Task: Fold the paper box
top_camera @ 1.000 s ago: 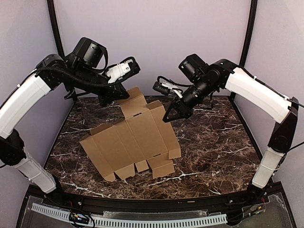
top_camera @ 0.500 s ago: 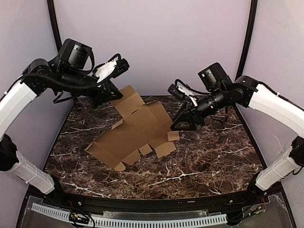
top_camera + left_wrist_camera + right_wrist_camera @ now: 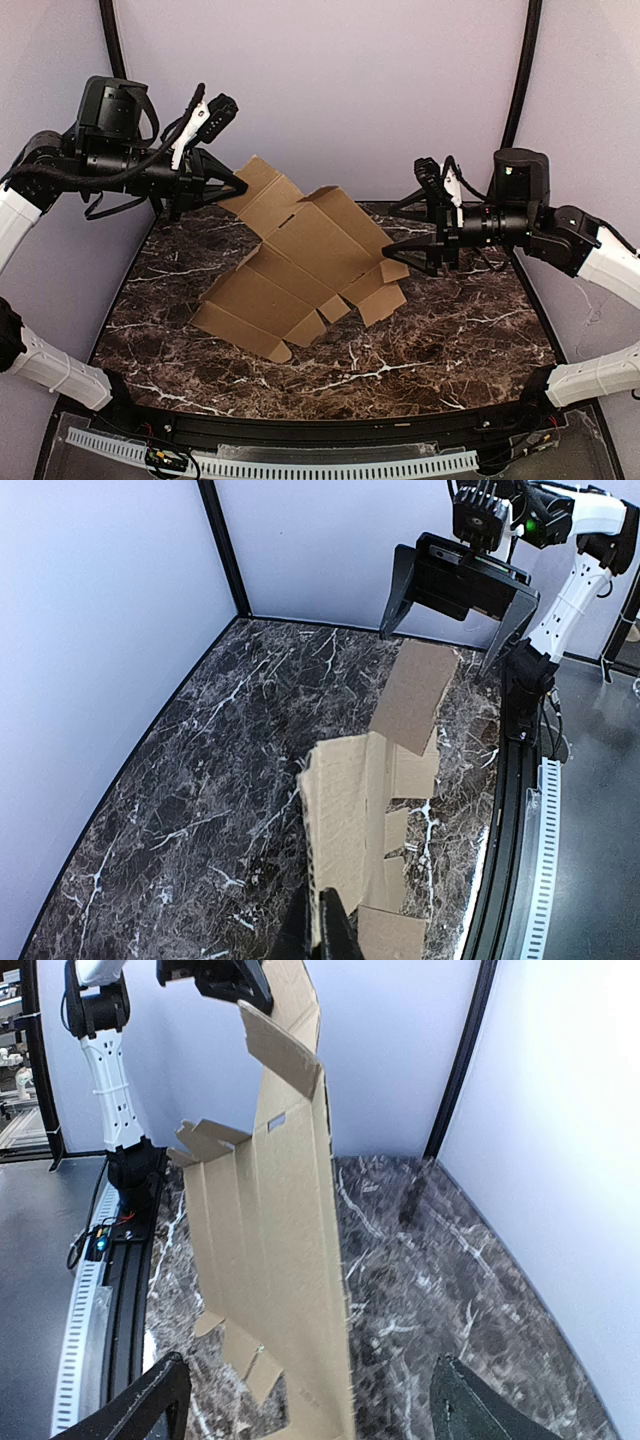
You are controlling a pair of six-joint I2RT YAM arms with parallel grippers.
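Top external view shows the box (image 3: 300, 270) as an unfolded sheet slanting up from the worktop (image 3: 450, 340). Its raised far flap is clamped in the left jaws, and its right edge sits between the right jaws, which stand wide apart.

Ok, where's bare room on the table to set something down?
The table is bare on its right side, between the paper box and the right wall, and along the near edge. Crowded: far left and middle, where the left claw holds the box tilted, open right claw beside it.
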